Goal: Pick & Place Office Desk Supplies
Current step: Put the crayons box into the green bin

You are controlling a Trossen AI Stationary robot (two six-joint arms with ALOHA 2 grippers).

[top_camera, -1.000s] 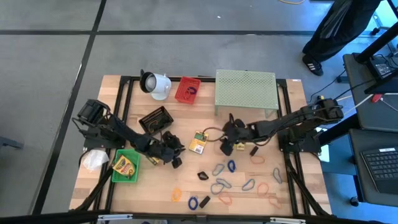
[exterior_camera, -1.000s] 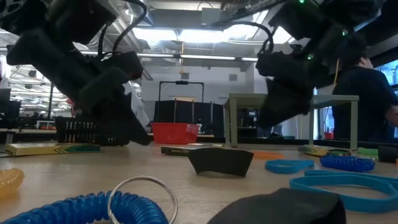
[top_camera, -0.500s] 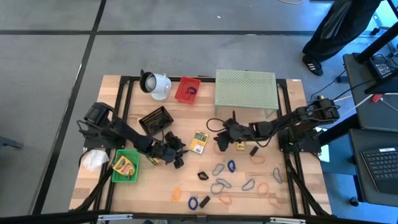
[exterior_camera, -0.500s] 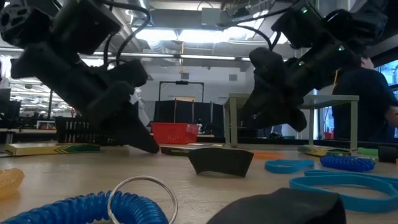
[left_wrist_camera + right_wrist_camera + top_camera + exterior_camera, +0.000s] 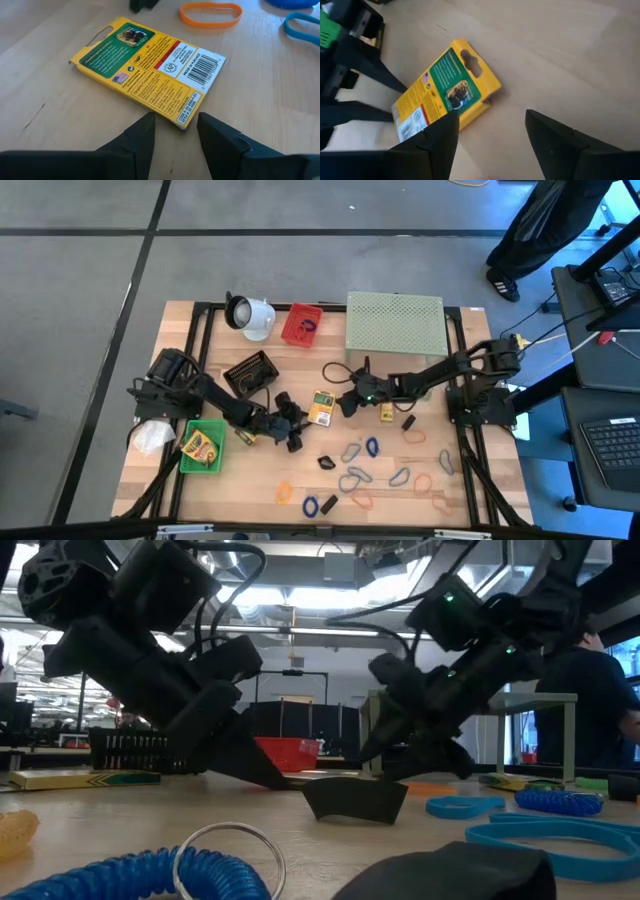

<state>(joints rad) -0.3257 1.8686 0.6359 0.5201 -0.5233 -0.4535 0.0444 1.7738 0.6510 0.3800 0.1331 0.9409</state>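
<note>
Two end effectors converge on one crayon box [image 5: 320, 408] lying flat near the middle of the table [image 5: 460, 500] in the high view. The left end effector [image 5: 296, 423] sits just left of and below the box, its fingers [image 5: 141, 137] spread apart and holding nothing, their tips close to the box's barcode corner in the left wrist view [image 5: 150, 75]. The right end effector [image 5: 345, 402] sits just right of the box, likewise spread wide and empty, with the box's hang-tab end [image 5: 445, 90] ahead of its fingers [image 5: 547, 132].

Below the left arm, near the table's left side, a second crayon box [image 5: 200, 446] lies in a green tray [image 5: 203, 467]. Above it in the frame stand a black mesh basket [image 5: 249, 372], a red basket [image 5: 301, 324], a white cup-shaped object [image 5: 250, 315] and a pale green mesh stand [image 5: 395, 324].

Below the end effectors, toward the frame's lower centre, loose items are scattered: blue rubber bands [image 5: 355, 477], a small black clip [image 5: 326, 463], orange rubber bands [image 5: 428, 482] and a blue coil [image 5: 310, 505]
</note>
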